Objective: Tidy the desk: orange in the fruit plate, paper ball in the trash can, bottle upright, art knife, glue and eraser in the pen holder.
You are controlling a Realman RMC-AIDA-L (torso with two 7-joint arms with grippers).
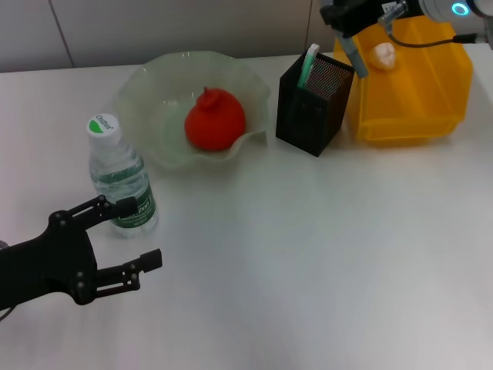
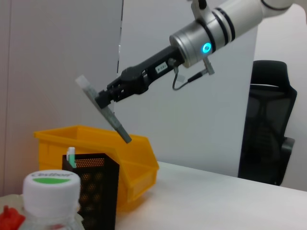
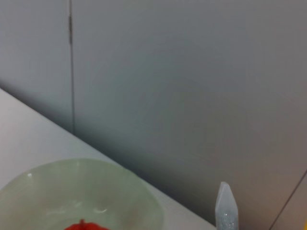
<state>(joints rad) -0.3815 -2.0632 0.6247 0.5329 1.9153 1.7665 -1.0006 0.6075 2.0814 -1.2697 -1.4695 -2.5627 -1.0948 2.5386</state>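
My right gripper (image 1: 344, 32) hangs above the black mesh pen holder (image 1: 312, 99), shut on the grey art knife (image 1: 353, 55), which slants down toward the holder's far rim. In the left wrist view that same gripper (image 2: 103, 98) grips the art knife (image 2: 108, 115) over the pen holder (image 2: 96, 187). A green-and-white glue stick (image 1: 308, 65) stands in the holder. The orange (image 1: 216, 119) lies in the fruit plate (image 1: 146, 92). Inside the yellow trash can (image 1: 416, 100) rests the paper ball (image 1: 384, 54). The bottle (image 1: 119, 177) stands upright beside my open left gripper (image 1: 142, 235). The eraser is out of view.
The white desk (image 1: 308, 254) stretches in front of the plate, holder and can. Behind the desk in the left wrist view stands a black office chair (image 2: 268, 129). The knife's tip (image 3: 225, 208) shows in the right wrist view past the fruit plate (image 3: 120, 187).
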